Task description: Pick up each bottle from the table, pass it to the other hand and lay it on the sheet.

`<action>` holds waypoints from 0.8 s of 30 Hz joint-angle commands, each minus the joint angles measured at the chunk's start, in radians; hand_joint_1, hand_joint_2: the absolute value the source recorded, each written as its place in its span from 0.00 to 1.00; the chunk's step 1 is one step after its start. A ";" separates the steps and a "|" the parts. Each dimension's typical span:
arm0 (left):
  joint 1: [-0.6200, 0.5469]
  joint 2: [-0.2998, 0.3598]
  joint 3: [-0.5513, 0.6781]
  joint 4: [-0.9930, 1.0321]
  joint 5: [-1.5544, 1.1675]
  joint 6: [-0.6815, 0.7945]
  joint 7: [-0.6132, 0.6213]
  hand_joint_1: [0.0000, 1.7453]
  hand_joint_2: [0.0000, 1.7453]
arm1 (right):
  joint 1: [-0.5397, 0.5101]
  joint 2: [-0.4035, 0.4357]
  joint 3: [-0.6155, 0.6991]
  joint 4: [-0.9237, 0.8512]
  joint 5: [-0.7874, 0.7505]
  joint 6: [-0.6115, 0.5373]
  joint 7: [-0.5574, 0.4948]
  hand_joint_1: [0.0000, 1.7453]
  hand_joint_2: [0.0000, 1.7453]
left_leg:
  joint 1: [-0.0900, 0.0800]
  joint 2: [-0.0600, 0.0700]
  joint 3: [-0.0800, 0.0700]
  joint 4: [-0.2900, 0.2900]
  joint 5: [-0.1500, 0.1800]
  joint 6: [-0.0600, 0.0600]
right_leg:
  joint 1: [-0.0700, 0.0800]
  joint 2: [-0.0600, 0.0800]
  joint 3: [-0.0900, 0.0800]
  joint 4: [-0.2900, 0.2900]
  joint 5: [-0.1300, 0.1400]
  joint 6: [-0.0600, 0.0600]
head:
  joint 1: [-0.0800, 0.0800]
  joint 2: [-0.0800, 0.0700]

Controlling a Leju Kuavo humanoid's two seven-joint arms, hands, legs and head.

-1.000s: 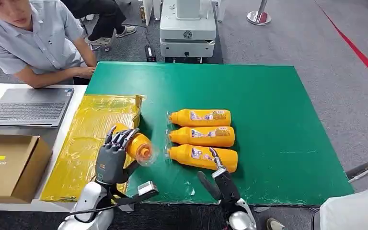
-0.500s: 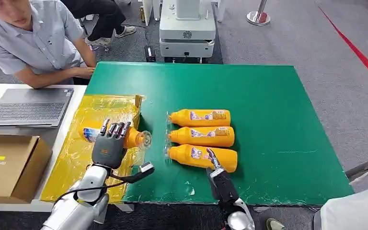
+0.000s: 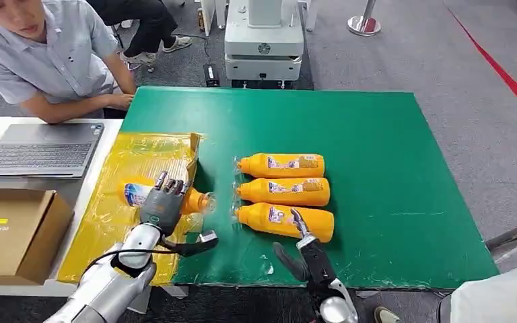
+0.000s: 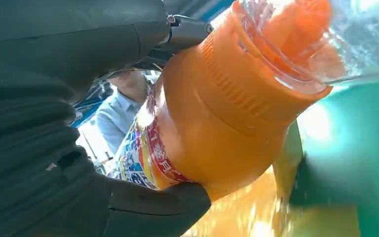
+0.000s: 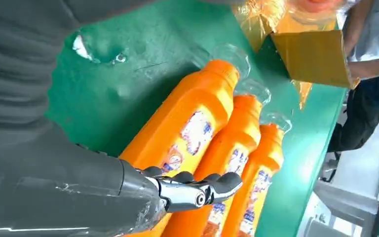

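Left hand (image 3: 162, 205) grips an orange bottle (image 3: 139, 192) around its middle, lying sideways over the yellow sheet (image 3: 118, 222), cap toward the green bench (image 3: 377, 168). Cannot tell whether the bottle touches the sheet. Right hand (image 3: 303, 252) is empty, fingers apart, fingertips at the nearest of three bottles (image 3: 284, 221) lying side by side on the bench. A person (image 3: 40, 57) sits by a laptop (image 3: 40, 149).

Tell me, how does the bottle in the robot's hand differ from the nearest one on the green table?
The held bottle is gripped by the left hand over the yellow sheet; the nearest bottle lies free on the green table, untouched. Both are orange, labelled, caps pointing opposite ways.
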 commanded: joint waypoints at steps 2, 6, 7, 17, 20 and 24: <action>-0.250 -0.001 -0.132 0.196 0.033 -0.274 -0.034 1.00 1.00 | -0.021 0.022 -0.057 -0.002 -0.001 0.033 0.006 0.00 1.00 | 0.000 0.000 0.000 0.000 0.000 0.000 | 0.000 0.000 0.000 0.000 0.000 0.000 | -0.002 0.000; -0.308 0.005 -0.152 0.245 0.063 -0.318 -0.054 1.00 1.00 | -0.020 0.024 -0.065 0.003 0.000 0.032 0.004 0.00 1.00 | 0.000 0.000 0.000 0.000 0.000 0.000 | 0.000 0.000 0.000 0.000 0.000 0.000 | 0.002 0.000; -0.320 0.005 -0.160 0.257 0.066 -0.334 -0.062 1.00 1.00 | -0.021 0.025 -0.066 0.005 -0.001 0.033 0.003 0.00 1.00 | 0.000 0.000 0.000 0.000 0.000 0.000 | 0.000 0.000 0.000 0.000 0.000 0.000 | 0.001 0.000; -0.367 -0.053 -0.161 0.404 0.165 -0.384 -0.082 0.92 1.00 | -0.040 0.032 -0.049 0.027 0.000 0.034 -0.004 0.00 1.00 | 0.000 0.000 0.000 0.000 0.000 0.000 | 0.000 0.000 0.000 0.000 0.000 0.000 | 0.000 0.000; -0.367 -0.051 -0.162 0.412 0.176 -0.386 -0.087 0.62 1.00 | -0.039 0.030 -0.049 0.031 0.001 0.033 -0.004 0.00 1.00 | 0.000 0.000 0.000 0.000 0.000 0.000 | 0.000 0.000 0.000 0.000 0.000 0.000 | 0.000 0.000; -0.364 -0.053 -0.167 0.424 0.198 -0.394 -0.106 0.27 1.00 | -0.039 0.028 -0.050 0.035 0.001 0.031 -0.004 0.00 1.00 | 0.000 0.000 0.000 0.000 0.000 0.000 | 0.000 0.000 0.000 0.000 0.000 0.000 | 0.000 0.000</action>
